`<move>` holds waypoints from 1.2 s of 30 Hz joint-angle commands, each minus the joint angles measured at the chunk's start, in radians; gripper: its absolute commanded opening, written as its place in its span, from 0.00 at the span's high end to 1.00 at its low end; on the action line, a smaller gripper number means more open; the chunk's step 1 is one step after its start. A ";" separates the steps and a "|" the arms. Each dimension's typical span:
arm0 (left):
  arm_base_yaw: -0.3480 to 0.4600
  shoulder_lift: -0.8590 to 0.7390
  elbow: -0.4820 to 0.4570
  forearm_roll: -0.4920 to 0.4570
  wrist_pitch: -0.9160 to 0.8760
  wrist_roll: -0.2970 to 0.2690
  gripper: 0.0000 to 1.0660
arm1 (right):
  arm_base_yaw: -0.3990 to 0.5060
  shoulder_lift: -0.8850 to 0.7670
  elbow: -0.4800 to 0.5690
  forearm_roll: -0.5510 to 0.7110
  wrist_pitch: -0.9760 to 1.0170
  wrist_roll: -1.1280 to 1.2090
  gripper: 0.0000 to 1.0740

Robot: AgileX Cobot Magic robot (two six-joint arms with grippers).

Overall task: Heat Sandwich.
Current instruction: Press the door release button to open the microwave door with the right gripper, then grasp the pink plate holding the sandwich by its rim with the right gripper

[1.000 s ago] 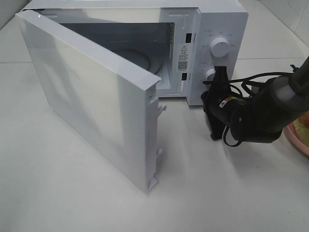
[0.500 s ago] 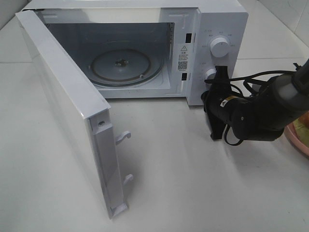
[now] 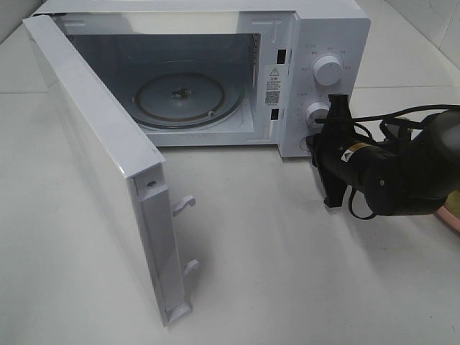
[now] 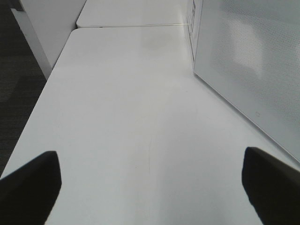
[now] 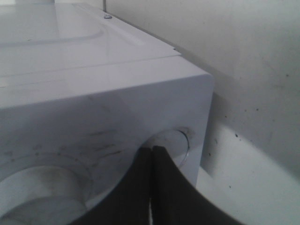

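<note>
We see the door [image 3: 93, 144] open and turntable [image 3: 188, 97] bare, so loading and heating are left; right gripper [image 5: 153, 154] pressed together by a knob [image 3: 315, 111], left gripper [image 4: 150, 185] spread, sandwich unseen, only a plate rim [image 3: 454, 219] at right.

- Microwave [image 3: 327, 29]: white all over, with white knobs [image 3: 328, 70] and a small black-and-white label [image 3: 273, 74].
- Door [image 4: 253, 61]: white, with a fine grey dotted mesh.
- Turntable [image 3: 188, 97]: clear, greyish glass.
- Worktop [image 3: 287, 273]: plain white.
- Right gripper [image 5: 151, 157]: black.
- Left gripper [image 4: 150, 187]: black.
- Plate rim [image 3: 453, 218]: pink.
- Floor [image 4: 18, 84]: dark grey.
</note>
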 commanded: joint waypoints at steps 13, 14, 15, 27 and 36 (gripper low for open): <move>0.001 -0.026 0.002 -0.008 -0.007 -0.006 0.03 | -0.007 -0.240 0.220 -0.088 0.127 -0.045 1.00; 0.001 -0.026 0.002 -0.008 -0.007 -0.006 0.03 | -0.007 -0.261 0.234 -0.095 0.149 -0.061 0.99; 0.001 -0.026 0.002 -0.008 -0.007 -0.006 0.03 | -0.007 -0.278 0.247 -0.098 0.168 -0.079 0.99; 0.001 -0.026 0.002 -0.008 -0.007 -0.006 0.03 | -0.007 -0.502 0.298 -0.086 0.571 -0.371 0.98; 0.001 -0.026 0.002 -0.008 -0.007 -0.006 0.03 | -0.007 -0.642 0.298 -0.086 0.893 -0.737 0.96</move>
